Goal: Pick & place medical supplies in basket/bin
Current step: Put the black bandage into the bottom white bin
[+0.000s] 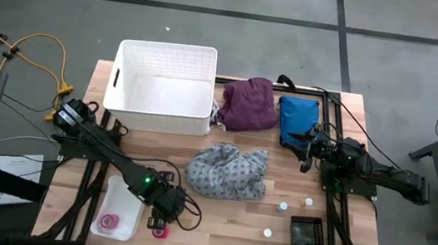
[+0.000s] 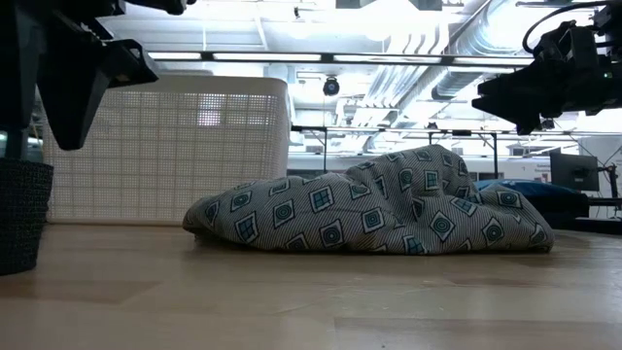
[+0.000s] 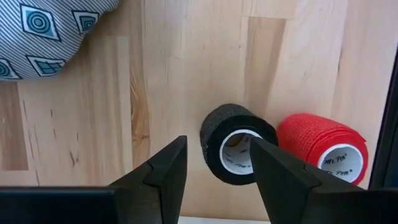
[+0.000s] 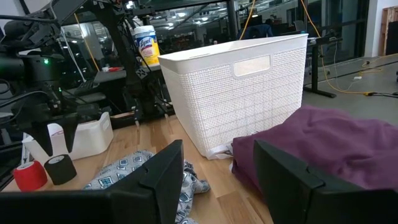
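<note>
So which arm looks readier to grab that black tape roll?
The left. Its gripper hangs open right above the black tape roll; the right gripper is across the table by the purple cloth.

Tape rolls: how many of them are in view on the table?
3. The black roll and the red roll lie side by side under the open left claw; the pink roll lies in the small white tray. Others may be hidden.
</note>
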